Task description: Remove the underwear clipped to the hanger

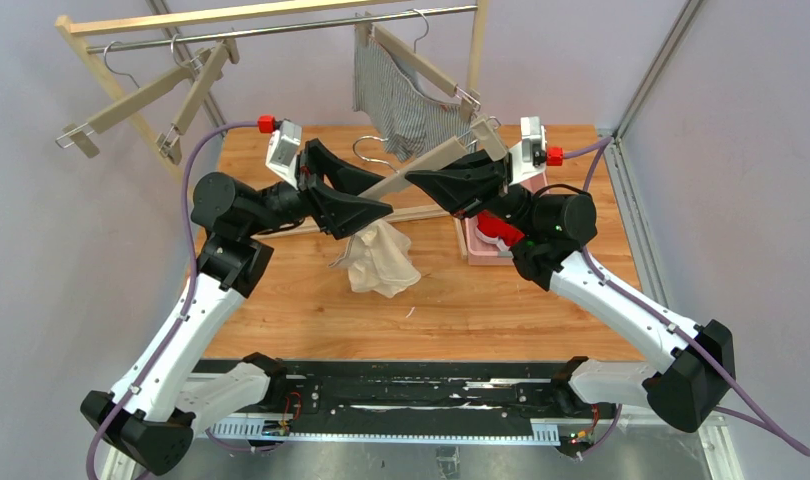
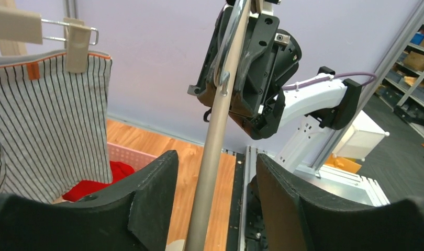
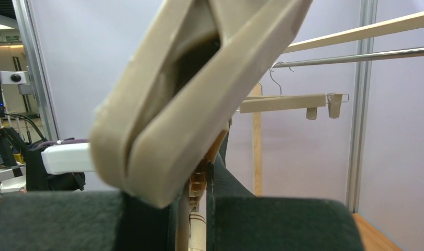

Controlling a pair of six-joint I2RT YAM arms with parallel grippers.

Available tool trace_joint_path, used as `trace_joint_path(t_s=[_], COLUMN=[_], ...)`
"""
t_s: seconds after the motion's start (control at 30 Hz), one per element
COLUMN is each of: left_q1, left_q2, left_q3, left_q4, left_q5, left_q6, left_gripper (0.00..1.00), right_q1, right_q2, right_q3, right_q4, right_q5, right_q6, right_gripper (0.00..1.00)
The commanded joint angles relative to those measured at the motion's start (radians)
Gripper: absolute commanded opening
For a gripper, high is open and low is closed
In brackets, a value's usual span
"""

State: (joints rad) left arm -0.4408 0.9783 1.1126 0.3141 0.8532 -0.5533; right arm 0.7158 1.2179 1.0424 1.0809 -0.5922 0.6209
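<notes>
As cream boxers (image 1: 381,260) dangle — hanger (image 1: 436,158) clamped.

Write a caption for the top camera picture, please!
The right gripper holds a beige hanger while the left gripper straddles its bar, cream boxers bunched below, striped boxers behind.

A wooden surface (image 1: 281,300) fills the middle of the top view. Along its 12 o'clock edge stands a clothes rack (image 1: 181,17), a pale wooden frame with a metal rail (image 1: 281,28) just under its top bar. A pink basket (image 1: 481,252) sits on the surface at about 3 o'clock. An aluminium post (image 1: 661,60) rises at 1 o'clock against the lilac wall (image 1: 741,150). In the left wrist view, storage shelving (image 2: 416,52) shows at 2 o'clock.
</notes>
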Motion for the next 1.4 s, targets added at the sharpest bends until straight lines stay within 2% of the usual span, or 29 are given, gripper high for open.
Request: trace_joint_path(t_s=[0.0,0.2,0.43,0.5,0.6,0.63,0.67,0.73,0.8,0.83,0.9,1.37], left_q1=[-0.007,-0.007,-0.006,-0.007,-0.007,-0.007,-0.006,-0.007,-0.006,-0.006,-0.006,-0.006], left_q2=[-0.04,-0.079,-0.086,-0.083,-0.07,-0.066,-0.065,-0.066,-0.073,-0.079,-0.092,-0.049], left_q3=[-0.026,-0.01,-0.026,-0.027,-0.021,-0.017,-0.015,-0.009,0.002,0.006,0.013,0.096], left_q4=[0.021,-0.231,-0.248,-0.245,-0.237,-0.241,-0.244,-0.249,-0.258,-0.258,-0.246,-0.21], left_q5=[0.0,-0.087,-0.091,-0.085,-0.057,-0.06,-0.061,-0.061,-0.067,-0.08,-0.093,-0.033], left_q6=[0.055,0.242,0.246,0.248,0.24,0.239,0.242,0.247,0.257,0.258,0.262,0.214], left_gripper=[0.64,0.65,0.62,0.5,0.07,0.01,0.0,0.01,0.29,0.38,0.47,0.51], right_q1=[0.001,0.0,0.001,0.0,0.001,0.0,0.0,0.001,0.0,0.0,0.0,0.002], right_q2=[-0.022,-0.077,-0.114,-0.12,-0.125,-0.127,-0.127,-0.127,-0.129,-0.131,-0.134,-0.125], right_q3=[0.028,0.021,0.006,0.001,-0.004,-0.005,-0.004,-0.006,-0.006,-0.008,-0.01,0.005], right_q4=[0.066,0.021,-0.009,-0.013,-0.024,-0.026,-0.029,-0.037,-0.048,-0.052,-0.058,-0.076], right_q5=[0.021,0.012,0.014,0.016,0.02,0.02,0.019,0.018,0.015,0.016,0.02,0.015], right_q6=[0.015,0.013,-0.008,-0.011,-0.017,-0.019,-0.018,-0.021,-0.027,-0.029,-0.032,-0.022], right_gripper=[0.0,0.01,0.01,0.0,0.0,0.0,0.0,0.0,0.01,0.01,0.01,0.0])
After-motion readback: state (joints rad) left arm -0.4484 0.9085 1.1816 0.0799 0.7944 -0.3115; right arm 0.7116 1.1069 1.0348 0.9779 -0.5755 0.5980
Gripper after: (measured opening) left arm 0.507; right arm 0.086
